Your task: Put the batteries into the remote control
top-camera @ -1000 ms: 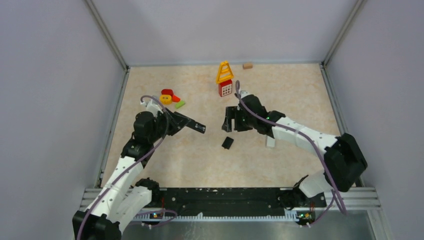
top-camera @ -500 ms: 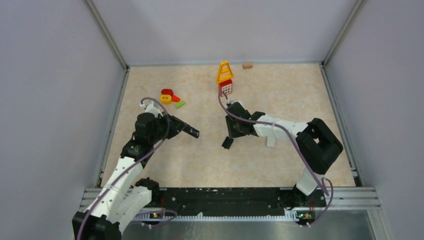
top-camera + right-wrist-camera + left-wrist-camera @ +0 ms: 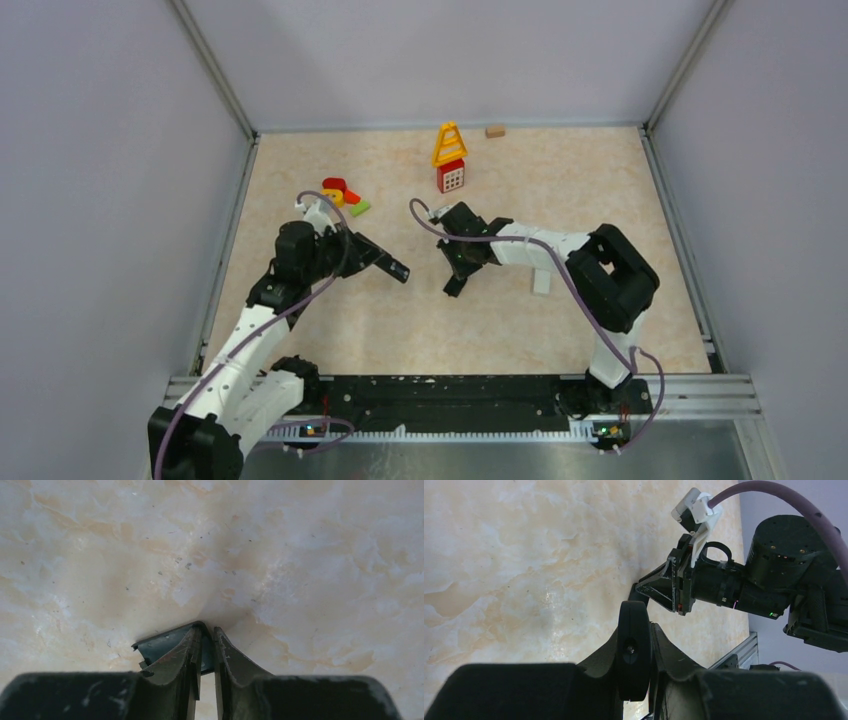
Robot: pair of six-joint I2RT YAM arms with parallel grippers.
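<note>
The black remote control (image 3: 390, 265) juts out of my left gripper (image 3: 362, 250), which is shut on it; the left wrist view shows it end-on (image 3: 634, 655) between the fingers. My right gripper (image 3: 460, 268) is down at the table on a small dark battery cover (image 3: 455, 286). In the right wrist view its jaws (image 3: 206, 630) stand nearly together with the thin cover (image 3: 162, 647) lying flat on the table under their tips. The batteries are out of view.
A yellow frame on a red block (image 3: 449, 158) and a tan block (image 3: 495, 131) stand at the back. Red, yellow and green toy pieces (image 3: 342, 195) lie behind my left arm. A small white block (image 3: 541, 281) lies beside the right forearm. Walls close in on three sides.
My right gripper has moved down onto the battery cover and nearly closed over it. My left arm has shifted the remote slightly.
</note>
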